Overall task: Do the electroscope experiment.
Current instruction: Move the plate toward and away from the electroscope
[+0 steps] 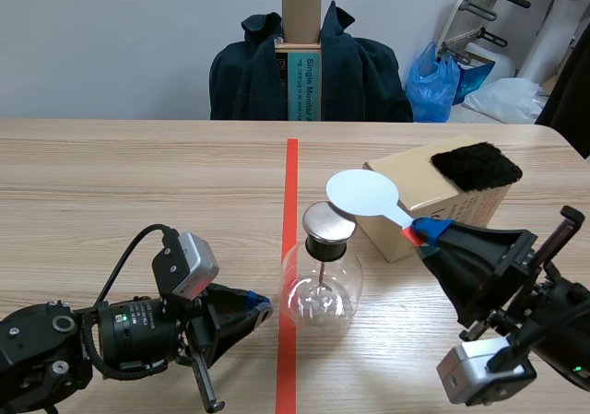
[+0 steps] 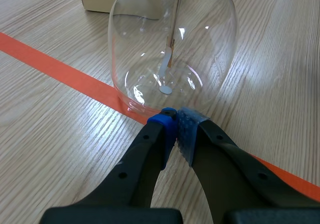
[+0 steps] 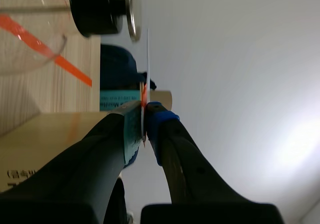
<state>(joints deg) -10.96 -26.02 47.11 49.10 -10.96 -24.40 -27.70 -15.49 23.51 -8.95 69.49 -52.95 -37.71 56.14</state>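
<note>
A: Where's the electroscope (image 1: 321, 280)?
B: Middle of the tabletop (image 1: 138, 183), near side. Thin glass, likely fragile and slippery. Steady it low at the base, no squeezing.
A: Hands?
B: Left hand (image 2: 176, 126) closed on nothing, tips at the glass base. Right hand (image 1: 419, 234) pinches the paddle (image 1: 362, 194) by its handle. The disc looks light and stiff, and sits over the metal cap (image 1: 329, 220); contact unclear.

Dark jacket (image 1: 369, 73) beyond wooden table (image 1: 138, 174); blue plastic bag (image 1: 431, 82) just beside it; white bag (image 1: 512, 99) near.
</note>
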